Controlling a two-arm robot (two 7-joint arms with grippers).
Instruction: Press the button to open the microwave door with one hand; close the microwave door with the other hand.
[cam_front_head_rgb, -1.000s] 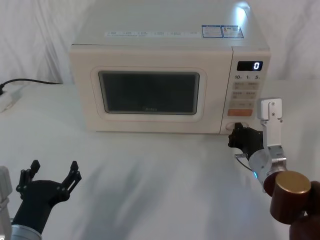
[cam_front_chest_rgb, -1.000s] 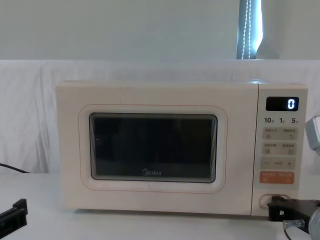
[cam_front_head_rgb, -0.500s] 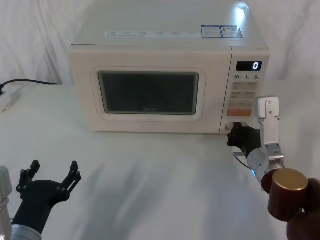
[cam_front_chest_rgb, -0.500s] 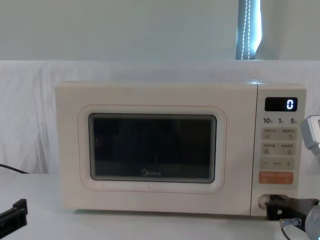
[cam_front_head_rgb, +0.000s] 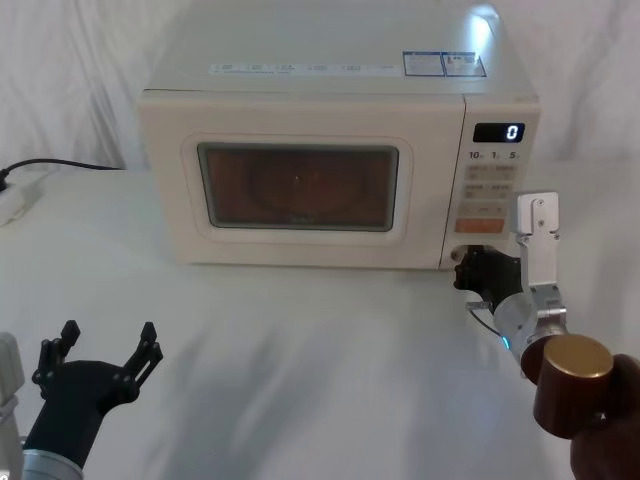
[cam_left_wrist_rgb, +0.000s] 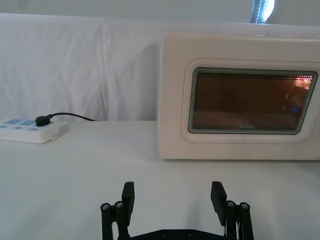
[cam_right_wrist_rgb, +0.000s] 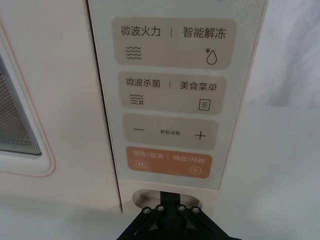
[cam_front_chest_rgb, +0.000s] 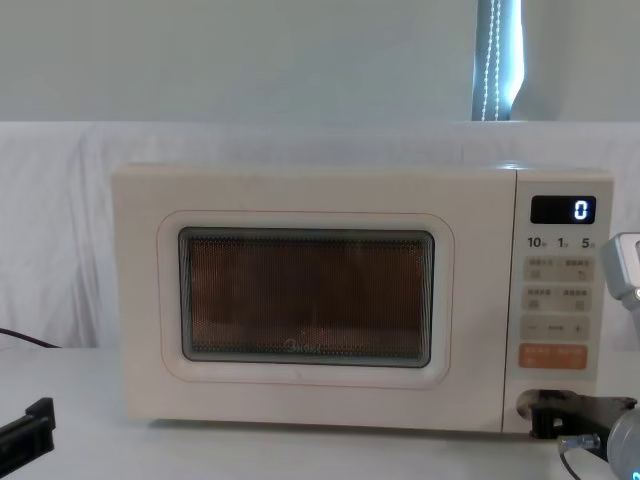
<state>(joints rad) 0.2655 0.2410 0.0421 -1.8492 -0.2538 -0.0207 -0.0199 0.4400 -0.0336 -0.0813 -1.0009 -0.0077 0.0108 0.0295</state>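
Right gripper (cam_front_head_rgb: 470, 271): black, fingers closed together, tips jammed on the wide cream pill-shaped button (cam_right_wrist_rgb: 145, 197) at the panel's bottom.
Door: cream microwave door (cam_front_chest_rgb: 300, 298) looks flush, window lit orange.
Progress: press underway, door not open yet I'd guess; closing left.
Left gripper (cam_front_head_rgb: 105, 352): spread open, low near the robot, well apart.

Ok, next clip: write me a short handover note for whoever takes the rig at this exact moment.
Right black gripper: pushed against the wide cream-white pill-shaped button at the bottom of the control panel.
Left black gripper: open, parked low over the table at the near left, away from the oven.
Cream-white microwave door with dark glass window: looks flush with the body, cavity lit orange.
Done: the button reached and pressed.
Left: door swings open, right arm withdraws, left gripper pushes the door shut.
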